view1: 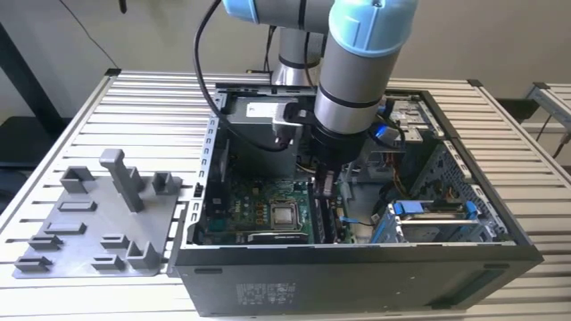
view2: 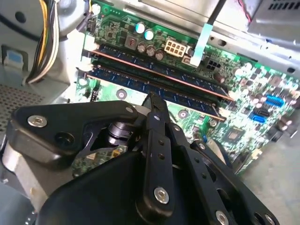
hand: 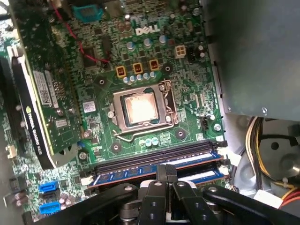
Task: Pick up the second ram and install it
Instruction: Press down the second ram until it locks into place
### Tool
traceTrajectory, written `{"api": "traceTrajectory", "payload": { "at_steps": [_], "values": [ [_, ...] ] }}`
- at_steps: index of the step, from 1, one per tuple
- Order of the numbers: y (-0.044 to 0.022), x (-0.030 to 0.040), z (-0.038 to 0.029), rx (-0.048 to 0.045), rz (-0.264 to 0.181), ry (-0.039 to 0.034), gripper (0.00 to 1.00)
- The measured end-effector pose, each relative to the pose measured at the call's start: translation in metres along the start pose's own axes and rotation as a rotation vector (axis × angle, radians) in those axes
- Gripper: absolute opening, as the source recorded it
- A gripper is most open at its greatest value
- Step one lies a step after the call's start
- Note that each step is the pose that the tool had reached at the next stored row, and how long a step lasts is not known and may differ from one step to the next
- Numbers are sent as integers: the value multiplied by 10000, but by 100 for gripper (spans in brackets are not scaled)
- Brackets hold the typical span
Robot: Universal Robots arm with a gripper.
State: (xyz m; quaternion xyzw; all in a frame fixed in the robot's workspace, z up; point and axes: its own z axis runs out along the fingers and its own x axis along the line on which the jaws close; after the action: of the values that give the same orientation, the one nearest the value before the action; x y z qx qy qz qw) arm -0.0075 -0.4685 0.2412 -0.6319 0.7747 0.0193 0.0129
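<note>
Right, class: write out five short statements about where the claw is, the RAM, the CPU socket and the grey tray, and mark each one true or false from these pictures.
1. The claw is down inside the computer case. True.
2. In the second wrist view two RAM sticks sit side by side in the motherboard's slots. True.
3. The grey tray lies inside the case. False: it lies on the slatted table, at the exterior view's left of the case.
4. A cooler covers the CPU socket. False: the socket is bare.
5. The claw hovers over the grey tray. False: it is above the RAM slots.
</note>
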Motion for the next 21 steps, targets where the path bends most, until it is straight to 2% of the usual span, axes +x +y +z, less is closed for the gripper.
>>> {"api": "traceTrajectory", "payload": {
  "at_steps": [8,15,21],
  "values": [
    [2,0,0,-20,-1238,12,11],
    [-5,29,3,-23,-1289,11,11],
    [-25,71,38,-44,-1287,11,11]
  ]
}}
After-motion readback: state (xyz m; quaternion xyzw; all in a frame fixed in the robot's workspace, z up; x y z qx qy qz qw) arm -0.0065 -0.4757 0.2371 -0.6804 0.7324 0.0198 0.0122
